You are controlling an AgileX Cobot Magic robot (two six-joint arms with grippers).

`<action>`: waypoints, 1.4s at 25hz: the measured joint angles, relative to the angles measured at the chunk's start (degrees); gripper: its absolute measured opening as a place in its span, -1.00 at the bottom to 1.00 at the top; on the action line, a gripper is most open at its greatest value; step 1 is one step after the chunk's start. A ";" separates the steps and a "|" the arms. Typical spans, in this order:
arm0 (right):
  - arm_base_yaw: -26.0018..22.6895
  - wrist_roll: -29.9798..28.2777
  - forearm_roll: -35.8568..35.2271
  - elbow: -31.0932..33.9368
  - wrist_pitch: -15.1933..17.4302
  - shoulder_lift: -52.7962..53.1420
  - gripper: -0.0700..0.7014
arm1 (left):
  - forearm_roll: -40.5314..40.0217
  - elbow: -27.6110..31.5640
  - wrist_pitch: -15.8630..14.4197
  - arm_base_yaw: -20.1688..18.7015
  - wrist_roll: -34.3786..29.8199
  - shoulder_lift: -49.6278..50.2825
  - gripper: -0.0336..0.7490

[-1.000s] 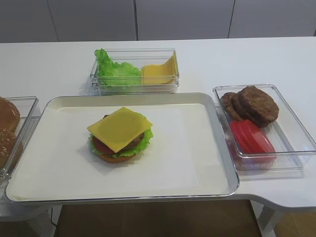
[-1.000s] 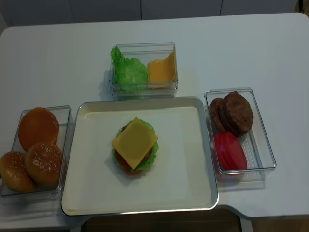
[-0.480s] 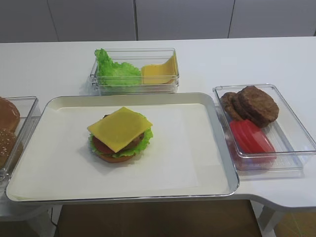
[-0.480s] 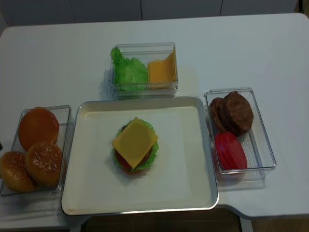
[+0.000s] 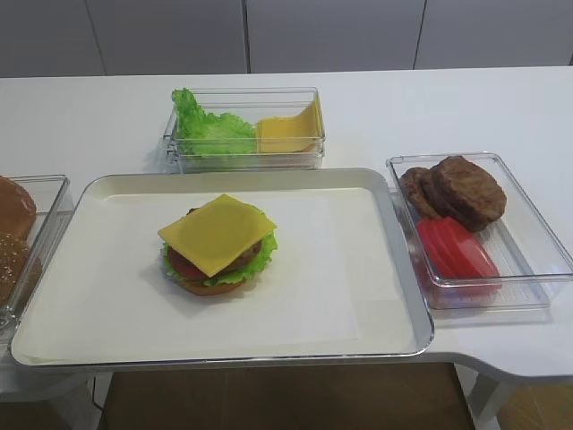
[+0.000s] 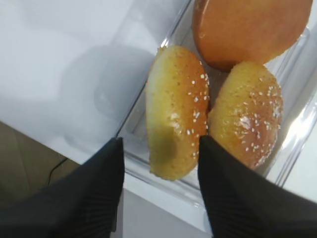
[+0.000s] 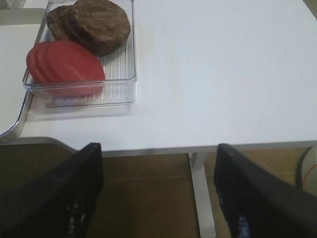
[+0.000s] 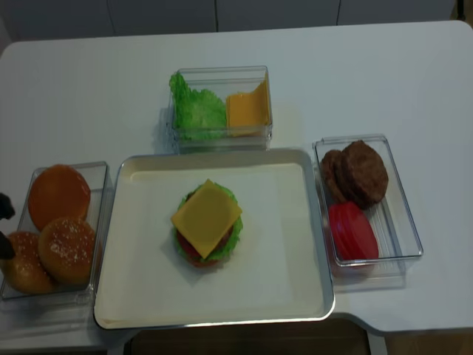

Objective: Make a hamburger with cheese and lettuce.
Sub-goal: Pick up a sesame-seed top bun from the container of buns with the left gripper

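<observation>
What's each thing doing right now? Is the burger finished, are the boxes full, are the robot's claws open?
hamburger: unfinished, no top bun
cheese: flat on top of the stack
lettuce: frill poking out under the patty
tray: holds only the burger
bun box: three buns inside
left gripper: open, nearing a sesame bun
right gripper: open, empty, off the table's edge

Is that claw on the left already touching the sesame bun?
Cannot tell. In the left wrist view the left gripper nears the sesame bun, fingers open, but whether they touch its edges isn't plain.
</observation>
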State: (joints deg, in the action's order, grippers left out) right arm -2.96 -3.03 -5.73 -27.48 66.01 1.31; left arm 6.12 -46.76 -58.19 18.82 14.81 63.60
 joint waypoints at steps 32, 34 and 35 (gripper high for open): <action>0.00 0.12 0.00 0.00 0.00 0.00 0.56 | 11.57 0.00 4.50 5.16 -16.25 7.01 0.00; 0.00 0.12 0.00 0.00 0.00 0.00 0.56 | 11.57 0.00 4.50 5.16 -16.35 7.52 -0.04; 0.00 0.12 0.00 0.00 0.00 0.00 0.56 | 11.57 0.00 4.40 5.25 -16.35 7.99 -0.06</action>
State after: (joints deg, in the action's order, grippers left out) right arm -2.96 -2.91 -5.73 -27.48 66.01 1.31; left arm 17.68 -46.76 -53.79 24.08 -1.54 71.59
